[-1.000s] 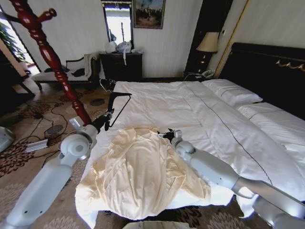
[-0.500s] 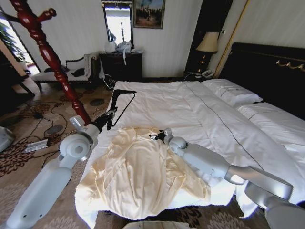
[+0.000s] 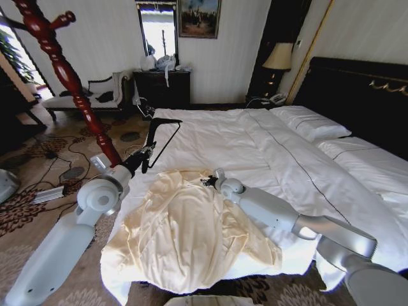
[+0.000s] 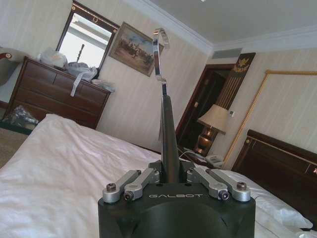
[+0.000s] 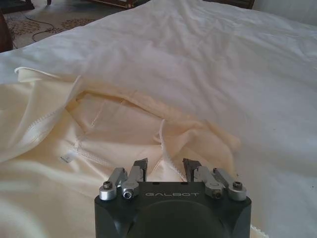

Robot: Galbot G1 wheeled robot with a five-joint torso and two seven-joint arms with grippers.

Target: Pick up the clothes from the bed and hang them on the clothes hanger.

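Note:
The clothes, a pale cream-yellow shirt, lie spread over the near corner of the bed. My right gripper is low at the shirt's collar. In the right wrist view it is open, with a collar edge of the clothes between its fingertips. My left gripper is shut on the black clothes hanger, holding it up over the bed's left edge. In the left wrist view the clothes hanger stands edge-on in my left gripper, silver hook uppermost.
A red-brown coat stand rises left of the bed. Cables lie on the patterned carpet. A dark dresser and a bench stand at the far wall. Pillows and a dark headboard are on the right.
My right gripper has slid left across the bed to the shirt's collar. The left gripper has raised the hanger a little and tilted it.

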